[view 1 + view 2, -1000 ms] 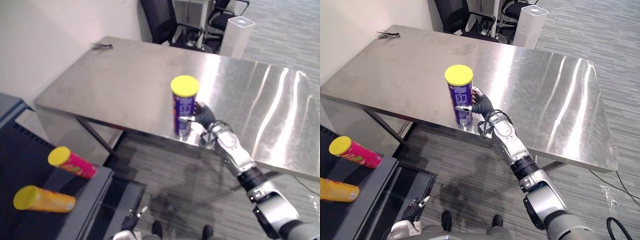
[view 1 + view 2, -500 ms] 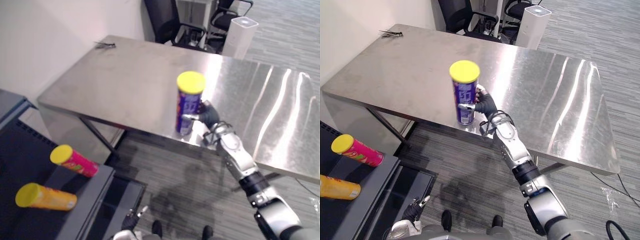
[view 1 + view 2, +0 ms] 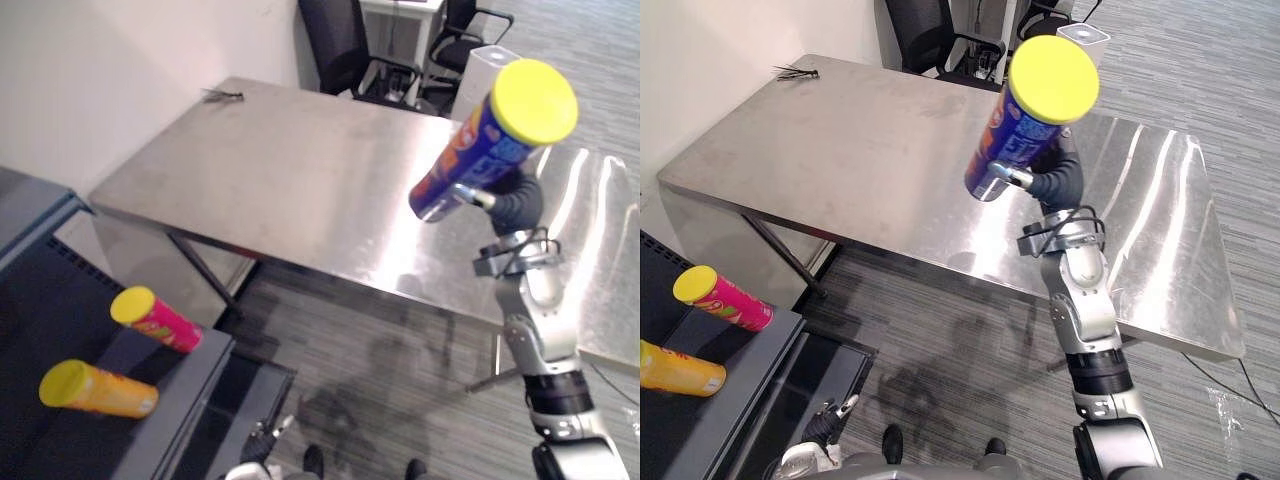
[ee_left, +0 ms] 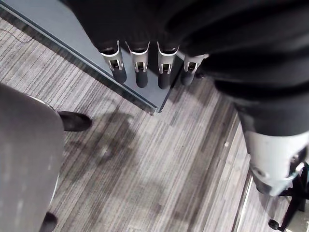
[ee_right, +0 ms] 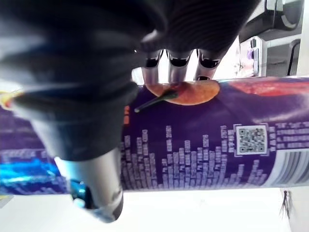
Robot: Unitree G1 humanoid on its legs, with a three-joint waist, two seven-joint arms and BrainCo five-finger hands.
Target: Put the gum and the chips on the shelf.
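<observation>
The right hand (image 3: 1057, 182) grips the purple chips can (image 3: 478, 152) with fingers and thumb curled round it, tilted in the upper right, lifted clear of the steel table (image 3: 280, 180). At the bottom edge the left hand (image 4: 141, 72) hangs with straight fingers. At lower left, a pink can (image 3: 155, 318) and an orange can (image 3: 98, 389) stand on the shelf (image 3: 170, 395).

Steel table (image 3: 270, 190) is wide open apart from a black bundle (image 3: 222, 95) at its far left corner, but a pink can (image 3: 158, 319) and an orange can (image 3: 100, 390) stand on the near-left shelf (image 3: 185, 395).
</observation>
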